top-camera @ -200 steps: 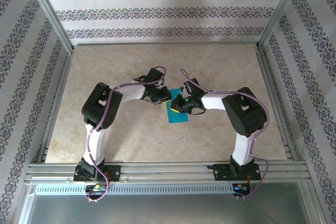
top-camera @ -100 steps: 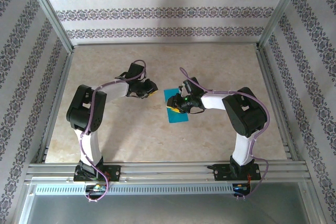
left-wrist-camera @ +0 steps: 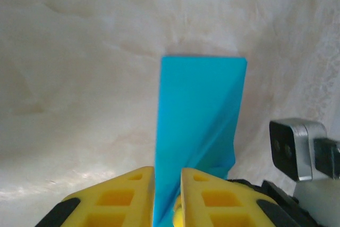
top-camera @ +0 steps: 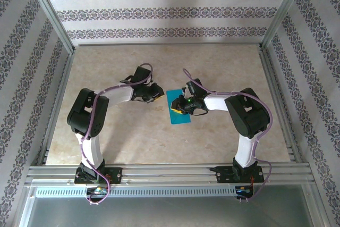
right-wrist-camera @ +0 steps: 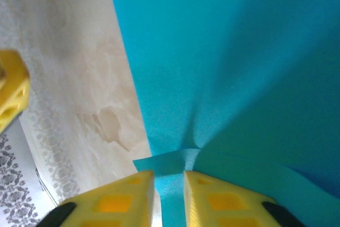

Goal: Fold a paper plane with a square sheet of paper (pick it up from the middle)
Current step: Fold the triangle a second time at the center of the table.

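Note:
The square sheet of paper [top-camera: 179, 120] lies folded into a teal-blue oblong with a diagonal crease at the middle of the beige table. My right gripper [top-camera: 180, 111] sits over its left half. In the right wrist view it [right-wrist-camera: 169, 173] is closing on a raised fold of the paper [right-wrist-camera: 212, 51]. My left gripper [top-camera: 158, 93] points at the paper's upper left corner with its fingers almost together. In the left wrist view the paper [left-wrist-camera: 196, 104] shows through the slit of the left gripper [left-wrist-camera: 167, 169]. Whether it pinches the paper I cannot tell.
Patterned walls on aluminium posts enclose the table [top-camera: 122, 136] on three sides. A metal rail [top-camera: 170, 173] carrying both arm bases runs along the near edge. Bare table lies on all sides of the paper. The right wrist's camera housing [left-wrist-camera: 297, 147] shows beside the paper.
The left gripper left the paper's top left corner, swung away to the left, and has now come back close to that corner. The right gripper stayed on the paper.

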`<state>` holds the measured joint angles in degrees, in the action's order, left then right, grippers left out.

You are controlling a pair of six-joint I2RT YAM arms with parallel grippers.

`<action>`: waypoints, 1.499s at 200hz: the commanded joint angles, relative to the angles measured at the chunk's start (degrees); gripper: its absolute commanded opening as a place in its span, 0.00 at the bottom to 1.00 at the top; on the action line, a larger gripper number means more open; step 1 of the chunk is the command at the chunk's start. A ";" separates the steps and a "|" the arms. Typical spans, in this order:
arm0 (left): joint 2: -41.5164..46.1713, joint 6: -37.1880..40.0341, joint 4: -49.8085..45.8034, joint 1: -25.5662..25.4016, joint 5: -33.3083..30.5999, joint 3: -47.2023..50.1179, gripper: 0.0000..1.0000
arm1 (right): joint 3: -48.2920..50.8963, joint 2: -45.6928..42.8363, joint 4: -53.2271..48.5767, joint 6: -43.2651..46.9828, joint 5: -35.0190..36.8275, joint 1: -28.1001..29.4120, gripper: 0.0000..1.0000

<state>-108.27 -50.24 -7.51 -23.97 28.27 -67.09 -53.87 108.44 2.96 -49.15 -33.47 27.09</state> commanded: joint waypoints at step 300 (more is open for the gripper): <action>-8.40 3.99 -13.99 -9.61 -7.46 -7.02 0.00 | 1.13 1.98 -4.93 -0.64 3.16 -0.46 0.00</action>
<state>-114.76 -48.01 -17.47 -32.67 22.52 -72.93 -54.59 109.14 1.67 -49.32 -33.56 26.76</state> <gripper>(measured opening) 0.055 0.057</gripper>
